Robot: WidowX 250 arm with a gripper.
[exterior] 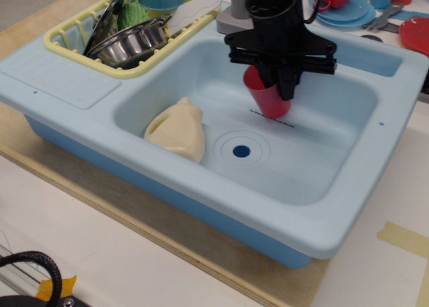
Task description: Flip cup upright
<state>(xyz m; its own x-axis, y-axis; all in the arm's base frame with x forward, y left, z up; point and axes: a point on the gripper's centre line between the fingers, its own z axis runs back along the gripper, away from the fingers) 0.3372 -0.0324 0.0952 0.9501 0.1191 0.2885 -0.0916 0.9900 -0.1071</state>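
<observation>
The cup (267, 99) is a plain red tumbler, held nearly upright and slightly tilted, with its open rim at the top left and its base down. It hangs just above the floor of the light blue sink (201, 62), behind the drain (240, 150). My black gripper (276, 76) comes down from above and is shut on the cup's upper part; its fingers cover part of the rim.
A cream bottle (177, 130) lies on its side at the sink's left. A yellow rack (64, 32) with a steel bowl (131, 42) stands at the back left. A grey faucet base (231, 19) is behind. A red mug on blue plates (338, 2) is at the back right.
</observation>
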